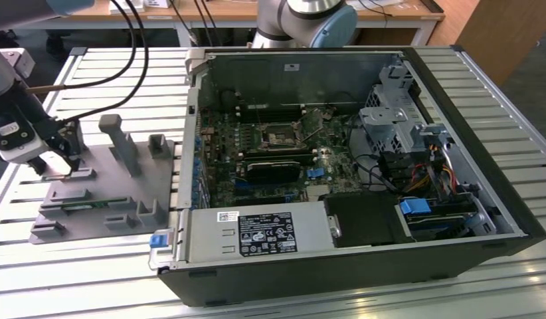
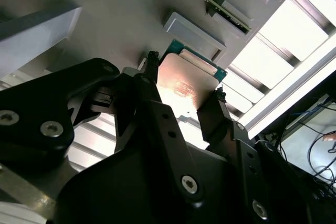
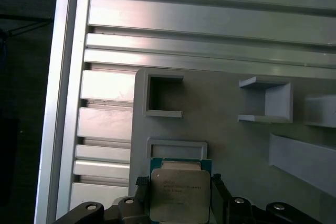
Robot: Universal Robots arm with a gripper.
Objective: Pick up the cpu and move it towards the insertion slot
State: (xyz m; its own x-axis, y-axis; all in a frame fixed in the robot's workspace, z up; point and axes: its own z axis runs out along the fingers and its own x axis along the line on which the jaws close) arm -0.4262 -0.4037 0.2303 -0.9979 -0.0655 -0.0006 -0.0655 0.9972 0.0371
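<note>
The cpu [image 3: 180, 190] is thin, stiff and light, with a slick metal lid. I judge its underside delicate, so the bare side edges are the place to hold it. My gripper [image 2: 185, 77] pinches it there, one finger on each opposite edge, at the grey fixture plate [image 1: 95, 212] in the exterior view's left middle. The insertion slot [image 1: 279, 137] sits well apart, on the green circuit board [image 1: 218, 149] near that frame's centre.
</note>
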